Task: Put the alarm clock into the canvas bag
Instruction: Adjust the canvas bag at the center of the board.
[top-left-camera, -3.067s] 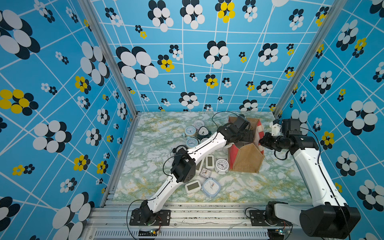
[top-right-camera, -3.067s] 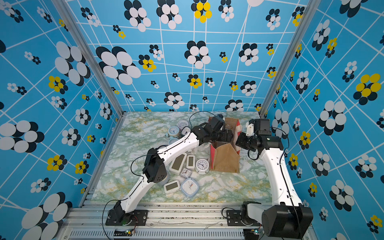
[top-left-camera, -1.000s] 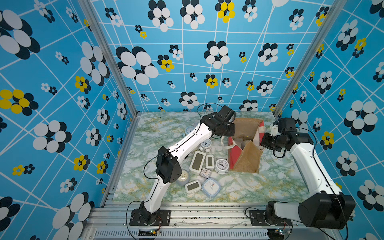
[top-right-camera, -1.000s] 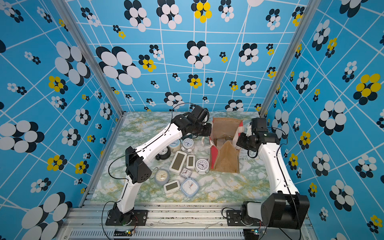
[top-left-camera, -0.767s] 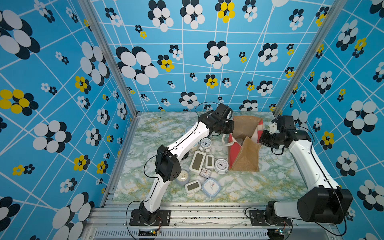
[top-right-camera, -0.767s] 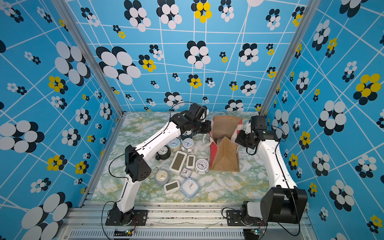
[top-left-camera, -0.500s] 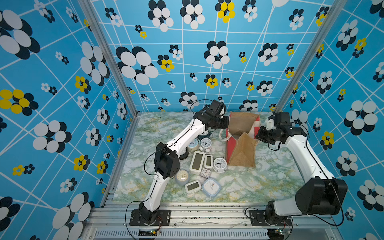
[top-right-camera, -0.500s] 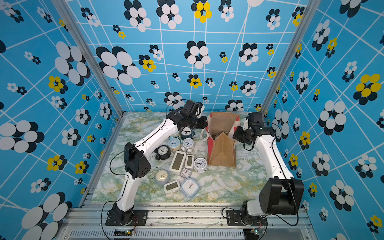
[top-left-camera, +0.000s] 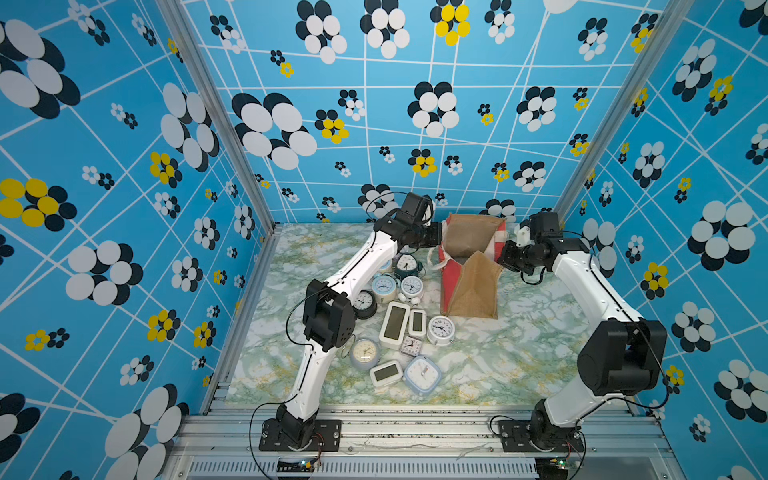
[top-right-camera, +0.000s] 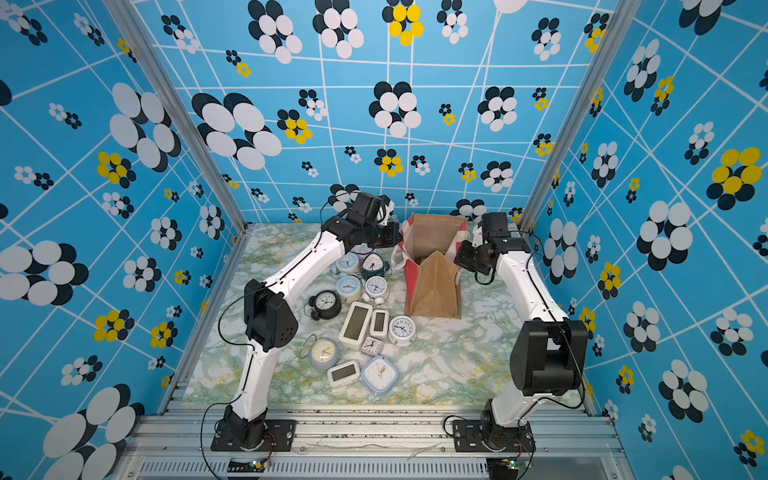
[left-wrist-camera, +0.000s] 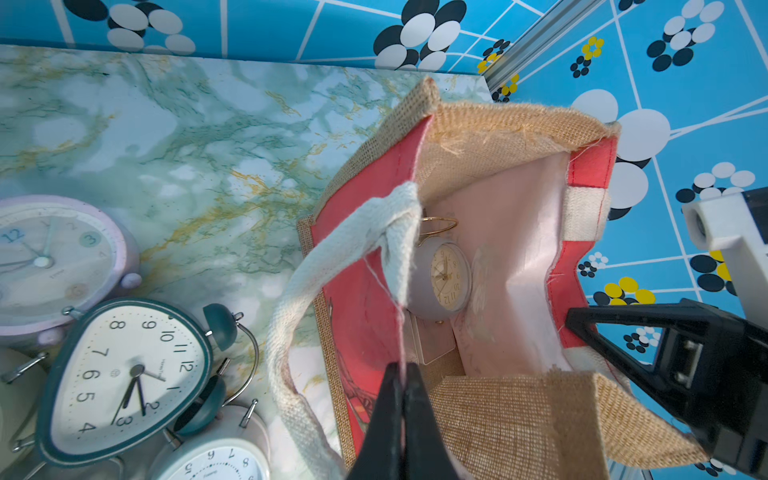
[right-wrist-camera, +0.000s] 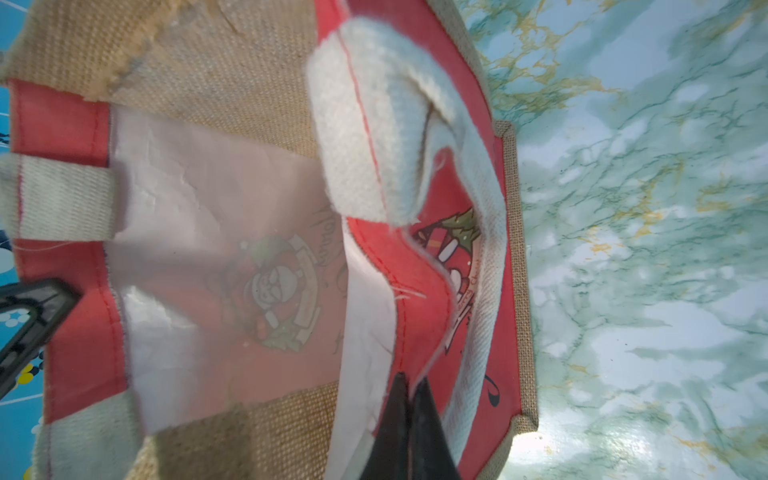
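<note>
Canvas bag (top-left-camera: 473, 291) (top-right-camera: 434, 295) stands upright with its mouth open toward the back of the marble tabletop (top-left-camera: 519, 357) in both top views, tan front panel toward the camera and red panels at its sides. The left gripper (top-left-camera: 437, 241) meets the rim of one red side and the right gripper (top-left-camera: 503, 254) the rim of the opposite side, with the open mouth between them; from above, the jaws are too small to read. A cluster of other clocks (top-left-camera: 395, 324) lies on the marble just beside the bag, on the left arm's side. In the left wrist view, the left gripper (left-wrist-camera: 402, 376) has its jaws pressed together on the edge of the red panel, next to a white webbing handle (left-wrist-camera: 345, 249) that droops outside the bag. Down inside, at the bottom of the bag, lies the alarm clock (left-wrist-camera: 446, 276): round, pale lilac, with a cream dial and a thin gold loop on top. The right gripper (left-wrist-camera: 582, 322) shows as a black tip at the far red panel. Outside the bag, a teal-rimmed clock (left-wrist-camera: 124, 374) rests on the marble. In the right wrist view, the right gripper (right-wrist-camera: 409, 386) is likewise pinched tight on the red panel's rim, beside pale lining with a faint Santa print.
</note>
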